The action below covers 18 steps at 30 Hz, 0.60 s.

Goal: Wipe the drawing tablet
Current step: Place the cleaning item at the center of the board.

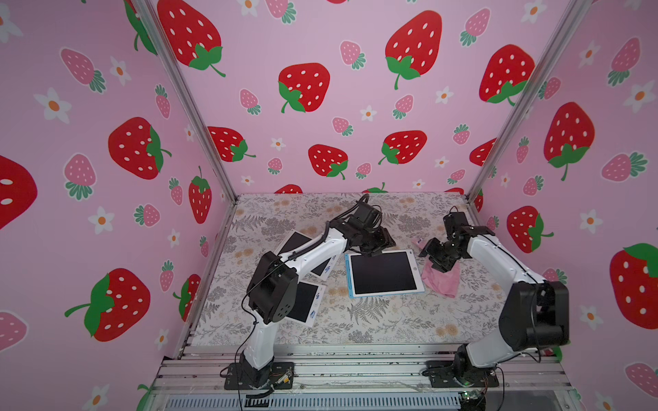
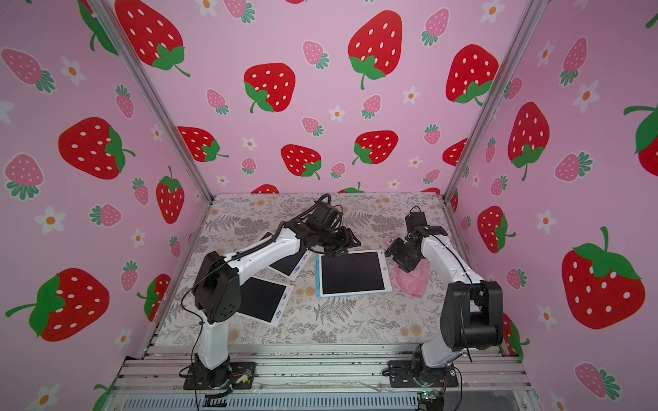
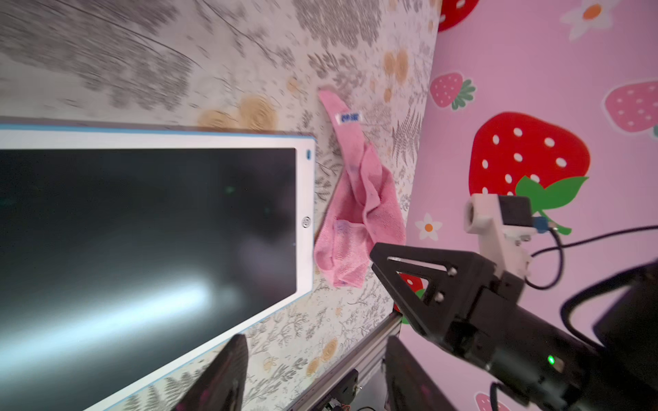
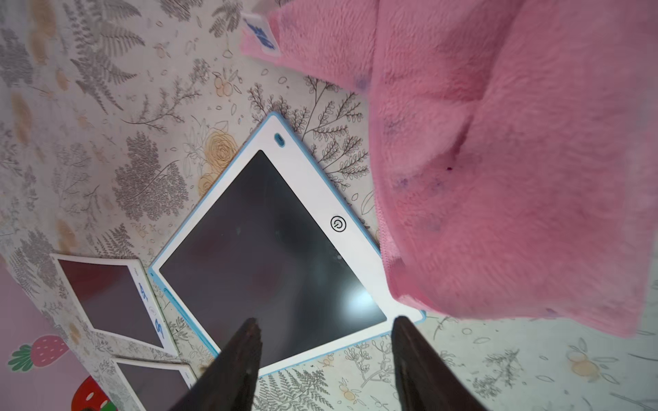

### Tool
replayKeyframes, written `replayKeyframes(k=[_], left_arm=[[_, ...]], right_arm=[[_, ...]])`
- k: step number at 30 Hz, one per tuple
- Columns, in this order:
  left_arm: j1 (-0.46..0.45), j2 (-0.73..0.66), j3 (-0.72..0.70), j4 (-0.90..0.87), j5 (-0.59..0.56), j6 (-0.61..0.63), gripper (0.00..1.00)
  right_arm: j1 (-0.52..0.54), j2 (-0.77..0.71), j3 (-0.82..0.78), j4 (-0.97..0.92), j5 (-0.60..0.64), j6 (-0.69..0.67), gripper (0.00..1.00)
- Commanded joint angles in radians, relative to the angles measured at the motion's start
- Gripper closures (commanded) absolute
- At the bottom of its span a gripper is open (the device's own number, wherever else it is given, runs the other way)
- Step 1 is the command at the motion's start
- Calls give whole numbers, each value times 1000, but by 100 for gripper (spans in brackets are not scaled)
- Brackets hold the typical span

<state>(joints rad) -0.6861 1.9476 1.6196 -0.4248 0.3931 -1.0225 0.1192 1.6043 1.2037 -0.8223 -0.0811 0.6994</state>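
Drawing tablet, blue-edged white rectangle with dark screen (image 1: 384,273), lies flat mid-worktop (image 1: 391,320); crumpled pink cloth (image 1: 441,279) beside it, toward the right edge. Left wrist view: left end effector (image 3: 313,373) spread, empty. Right wrist view: right end effector (image 4: 325,356) spread, empty, over tablet corner.

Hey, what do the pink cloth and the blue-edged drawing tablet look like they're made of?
Pink cloth: soft, fuzzy fabric, probably microfiber; its nap shows and it lies in loose folds. Drawing tablet: likely hard plastic, with a smooth white bezel and blue rim; the dark screen is glossy, throwing back a bright glare. Whether the screen is glass or plastic can't be told.
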Motion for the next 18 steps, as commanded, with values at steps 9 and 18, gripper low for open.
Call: replayKeyframes(k=[9,18], left_arm=[[114,-14,-285,28,20,88,22],[131,39,-244,-80,-60,230,18]], right_arm=[[-6,188,93,34,-91,-157,19],[-59,329,185,-20,-144,-248,15]])
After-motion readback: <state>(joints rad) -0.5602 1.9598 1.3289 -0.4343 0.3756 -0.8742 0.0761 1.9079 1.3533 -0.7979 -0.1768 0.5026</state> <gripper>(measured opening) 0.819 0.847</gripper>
